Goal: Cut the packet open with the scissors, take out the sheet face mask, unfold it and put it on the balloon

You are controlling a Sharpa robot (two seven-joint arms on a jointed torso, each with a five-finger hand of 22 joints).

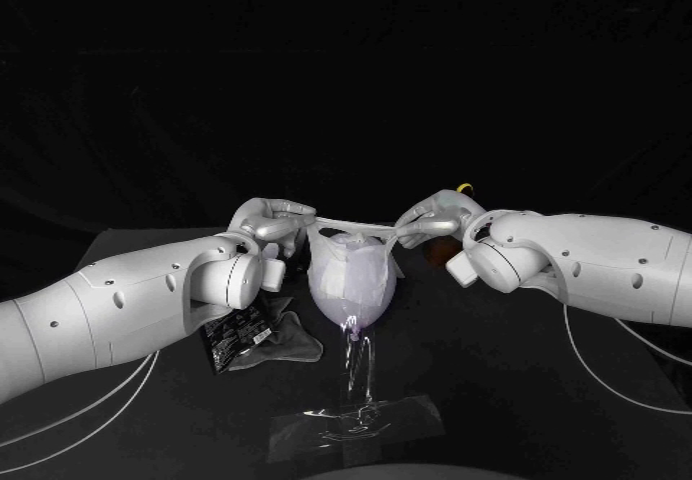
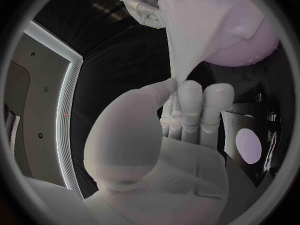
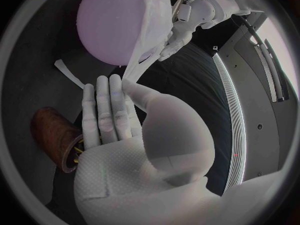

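A pale lilac balloon (image 1: 355, 290) stands upright on a clear stand (image 1: 361, 400) at the table's middle. The white sheet mask (image 1: 351, 240) drapes over the balloon's top and front, its upper edge stretched between my two hands. My left hand (image 1: 271, 222) pinches the mask's one corner; the left wrist view shows the mask (image 2: 187, 40) rising from my fingertips (image 2: 172, 85) to the balloon (image 2: 250, 45). My right hand (image 1: 433, 220) pinches the opposite corner, seen as the mask (image 3: 147, 45) against the balloon (image 3: 112, 25). The cut black packet (image 1: 238, 335) lies under my left forearm.
A crumpled grey cloth (image 1: 296, 345) lies beside the packet. A brown holder (image 3: 56, 140) with yellow-handled scissors (image 1: 464, 187) stands behind my right hand. The stand's clear base (image 1: 353, 425) is taped to the table near the front edge.
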